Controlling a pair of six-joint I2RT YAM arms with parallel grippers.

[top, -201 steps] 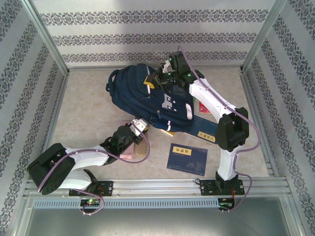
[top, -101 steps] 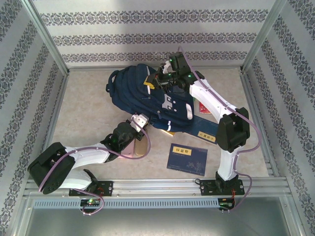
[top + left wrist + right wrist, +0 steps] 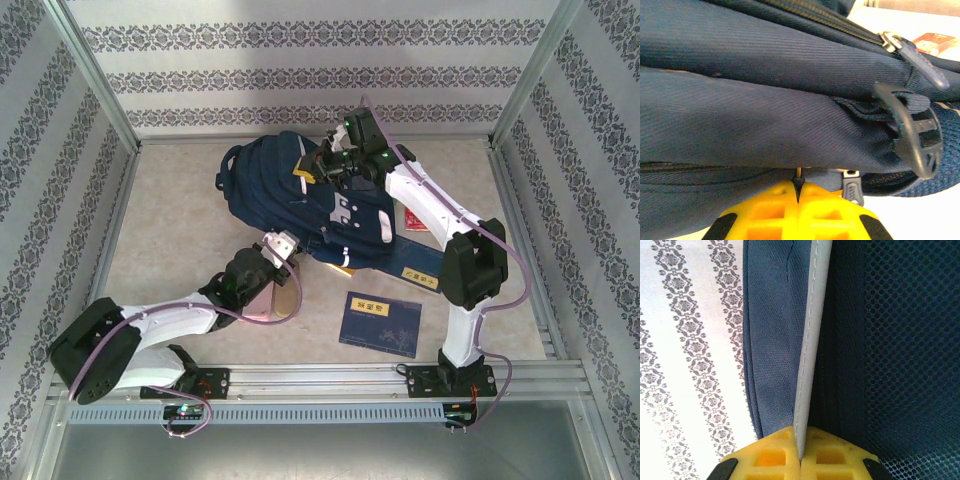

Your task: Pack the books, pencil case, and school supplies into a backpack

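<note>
The dark navy backpack [image 3: 300,195] lies in the middle of the table. My left gripper [image 3: 284,246] is at its near edge, shut [image 3: 798,187] on a thin dark zipper pull [image 3: 799,176] under a fold of the bag's fabric [image 3: 765,115]. My right gripper [image 3: 336,160] is at the bag's far side, near the middle, shut [image 3: 800,454] on a grey strip of the backpack [image 3: 810,355]. One navy book [image 3: 380,322] lies near the front. A second navy book [image 3: 424,266] sticks out from under the bag. A pink flat thing [image 3: 280,302] and a tan one lie side by side by my left arm.
A small red booklet [image 3: 412,220] lies right of the bag, by my right arm. A second grey zipper pull [image 3: 852,188] and a dark plastic buckle [image 3: 914,135] hang beside my left jaws. Metal frame posts and patterned walls close in the table.
My left jaws have closed onto the zipper pull. The left arm's elbow has slid a little to the left. The right arm and backpack have hardly moved.
</note>
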